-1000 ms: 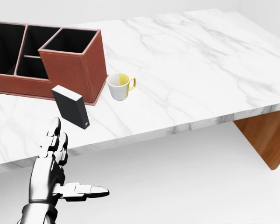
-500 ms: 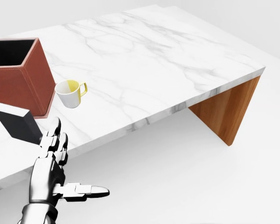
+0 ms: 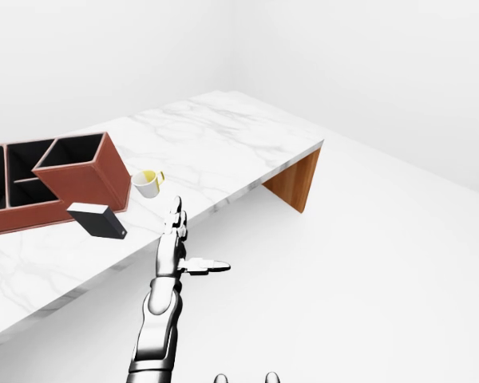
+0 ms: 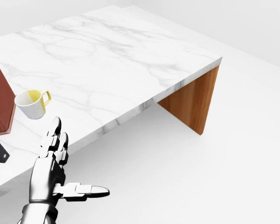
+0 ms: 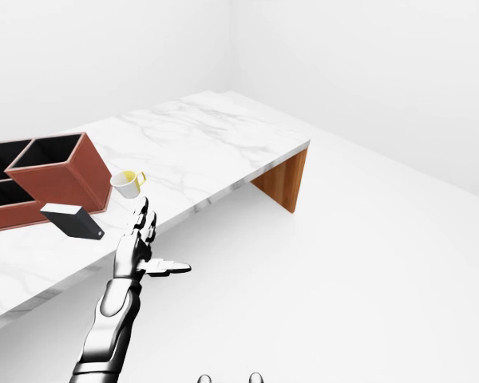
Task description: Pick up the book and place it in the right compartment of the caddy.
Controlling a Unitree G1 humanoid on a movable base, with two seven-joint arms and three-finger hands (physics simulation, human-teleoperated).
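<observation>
A simulated white room holds a long marble-topped table (image 3: 223, 136) with a wooden end panel. The robot's left hand (image 3: 178, 247) is raised beside the table's near edge, its fingers straight and close together, thumb pointing right, holding nothing. The right hand cannot be made out with confidence; only two small rounded tips show at the bottom edge of the eye views, so whether its fingers are spread or closed cannot be told.

The book (image 3: 97, 220), dark-covered with a pale page edge, stands upright on the marble near the table's edge, left of the raised hand and apart from it. Just above it in the left-eye view stands the brown leather caddy (image 3: 48, 179), its tall right compartment (image 3: 77, 149) open at the top and nearest the book. A white mug with a yellow inside (image 3: 147, 183) sits just right of the caddy.

The book looks like a stiff, compact hardback, probably light to moderate in weight, with a smooth cover that may slip. A grip across its thickness, thumb on one cover and fingers on the other, seems soundest.
</observation>
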